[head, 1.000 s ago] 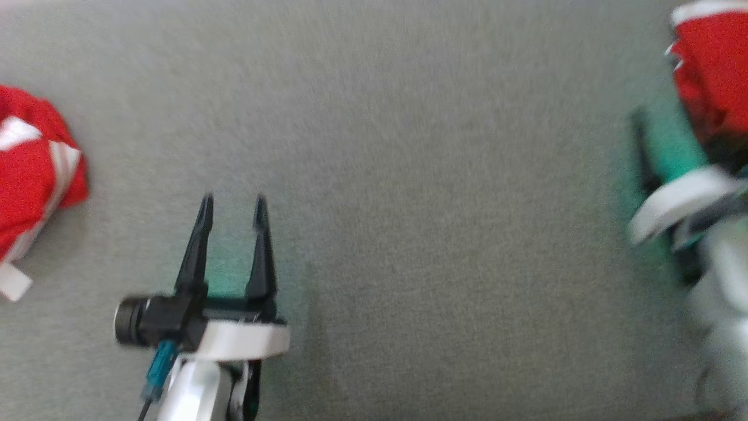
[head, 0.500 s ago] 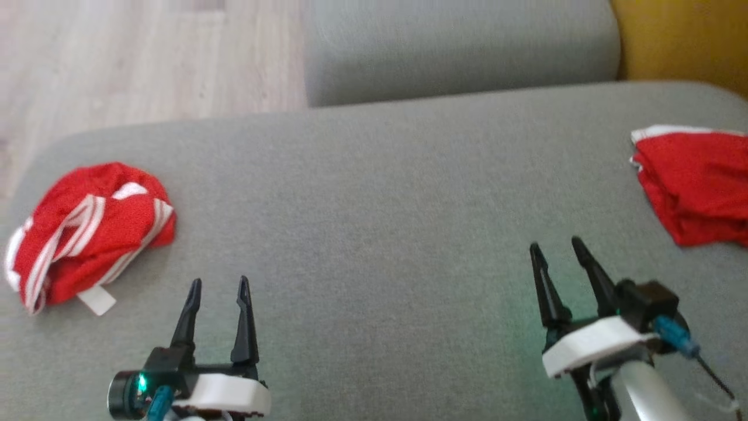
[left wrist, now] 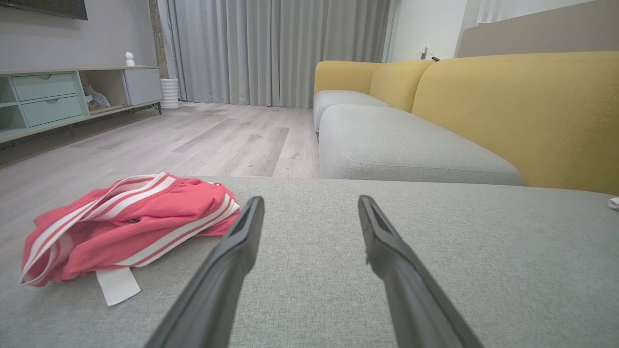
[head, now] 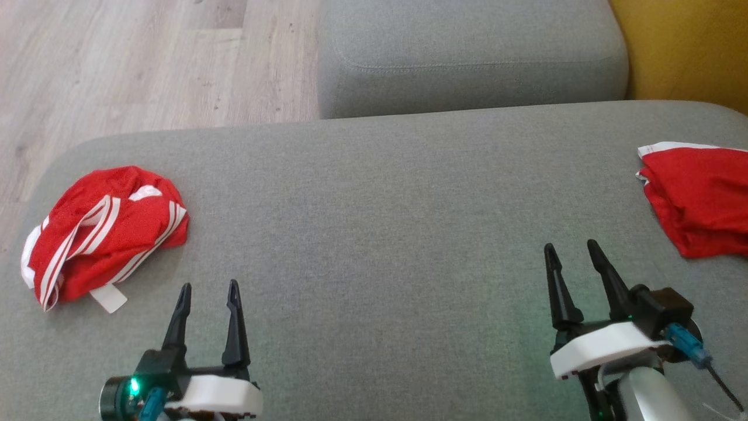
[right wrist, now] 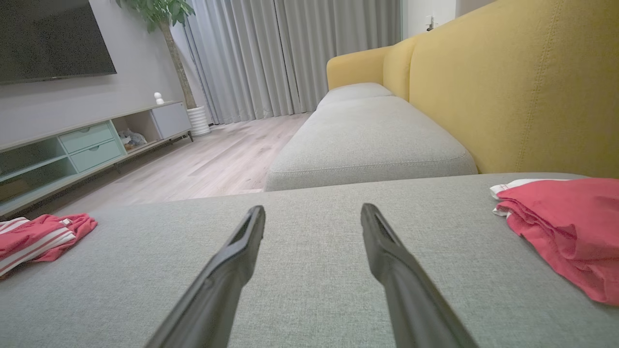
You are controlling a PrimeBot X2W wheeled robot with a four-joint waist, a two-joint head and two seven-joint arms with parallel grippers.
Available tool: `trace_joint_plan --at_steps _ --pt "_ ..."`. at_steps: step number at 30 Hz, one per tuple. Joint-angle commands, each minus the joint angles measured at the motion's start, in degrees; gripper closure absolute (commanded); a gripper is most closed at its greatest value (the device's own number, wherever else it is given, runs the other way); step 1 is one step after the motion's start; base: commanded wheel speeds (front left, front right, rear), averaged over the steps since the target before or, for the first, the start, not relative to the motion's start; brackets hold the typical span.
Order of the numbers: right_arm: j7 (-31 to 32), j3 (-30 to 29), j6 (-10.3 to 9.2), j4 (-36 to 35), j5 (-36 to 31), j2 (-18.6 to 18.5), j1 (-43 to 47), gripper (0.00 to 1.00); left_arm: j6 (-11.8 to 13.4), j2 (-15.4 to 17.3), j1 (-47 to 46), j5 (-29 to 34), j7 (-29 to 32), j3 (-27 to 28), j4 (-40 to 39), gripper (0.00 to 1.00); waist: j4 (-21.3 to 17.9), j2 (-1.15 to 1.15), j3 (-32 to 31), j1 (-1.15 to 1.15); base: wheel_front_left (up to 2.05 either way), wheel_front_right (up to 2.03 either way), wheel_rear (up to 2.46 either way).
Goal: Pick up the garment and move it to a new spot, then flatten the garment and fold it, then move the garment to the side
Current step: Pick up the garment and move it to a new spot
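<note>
Both arms are held low over the grey seat cushion [head: 380, 234], entering from the bottom edge of the head view with the fingers pointed forward along it. The left gripper [head: 210, 285] is seen at the lower left, its two dark tapered fingers spread apart and nearly parallel, with bare fabric seen between them. The right gripper [head: 571, 244] is seen at the lower right, canted slightly towards the left, and is likewise released, its fingers parted over bare cushion. The crumpled garment [head: 105, 231] is found near the cushion's left edge, ahead and to the left of the left gripper, near its fingertips but apart from them. It is bunched into a rounded heap of red cloth crossed by white stripes, and a white label [head: 109, 299] is turned out flat at its near edge. A folded garment [head: 701, 199], red with a white hem, is laid in flat layers at the cushion's right end, ahead and to the right of the right gripper and apart from it. The cushion is covered in a fine woven cloth and rounded at its corners. A second grey cushion [head: 467, 58] is set beyond it, a mustard backrest [head: 684, 47] is seen at the right, and a pale wooden floor [head: 117, 58] at the left.
</note>
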Motion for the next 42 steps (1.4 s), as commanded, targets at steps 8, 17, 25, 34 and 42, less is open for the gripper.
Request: trace_joint_plan --at_steps 8,17,25,34,42 --pt "-0.62 0.31 0.39 -2.07 -1.16 0.54 -1.12 0.00 0.21 0.04 -2.15 0.51 -0.15 2.04 -1.91 0.00 0.40 0.00 0.60 0.00 0.00 0.00 0.00" --pt "-0.62 0.01 0.39 -2.22 -1.28 0.30 -0.67 0.00 0.92 0.04 -2.55 0.15 -0.15 2.51 -2.58 0.00 7.50 0.00 1.58 0.00 0.00 0.00 0.00" --pt "-0.62 1.32 0.39 -2.25 -1.36 0.41 -2.03 0.00 0.94 0.04 -2.67 0.56 -0.15 6.09 -3.51 0.00 19.78 0.00 3.75 0.00 0.00 0.00 0.00" --pt "-0.62 1.57 0.39 -3.07 -2.11 -1.05 -3.69 0.00 -0.96 0.04 -7.75 1.27 -0.15 10.89 -4.80 0.00 24.18 0.00 9.40 0.00 0.00 0.00 0.00" --pt "-0.62 2.50 0.39 -4.33 -3.70 -6.24 -8.43 0.00 -5.28 2.08 -22.82 1.90 -0.15 12.46 2.00 0.00 21.54 0.00 19.56 0.00 0.00 0.00 0.00"
